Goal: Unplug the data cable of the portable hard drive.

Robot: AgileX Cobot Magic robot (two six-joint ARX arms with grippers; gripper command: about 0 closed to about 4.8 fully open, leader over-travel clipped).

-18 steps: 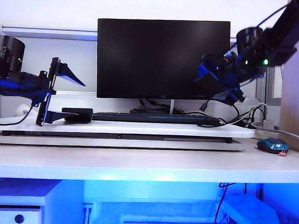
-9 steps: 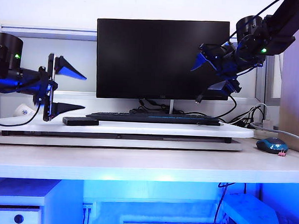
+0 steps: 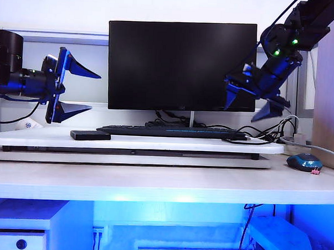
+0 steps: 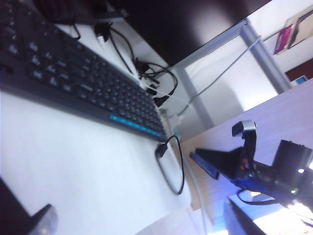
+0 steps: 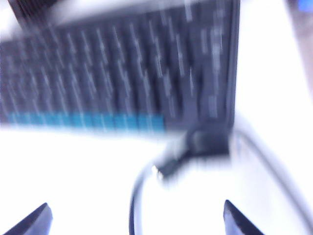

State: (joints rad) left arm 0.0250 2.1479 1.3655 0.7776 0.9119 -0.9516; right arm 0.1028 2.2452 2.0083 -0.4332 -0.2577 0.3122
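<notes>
Portable hard drive [image 3: 90, 135] lying at desk [image 3: 153, 182] left edge, data cable [image 3: 254, 141] lying loose at right; left gripper [image 3: 74, 89] and right gripper [image 3: 252, 104] both hovering spread, empty.

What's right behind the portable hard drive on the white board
The black keyboard lies just behind the portable hard drive, with the monitor farther back. Whether drive and keyboard touch can't be told.

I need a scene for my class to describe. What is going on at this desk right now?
Both arms hang in the air with open jaws, holding nothing. The left gripper hovers above the portable hard drive, which lies flat beside the keyboard. The right gripper hovers above the data cable, whose plug lies loose at the keyboard's other end.
</notes>
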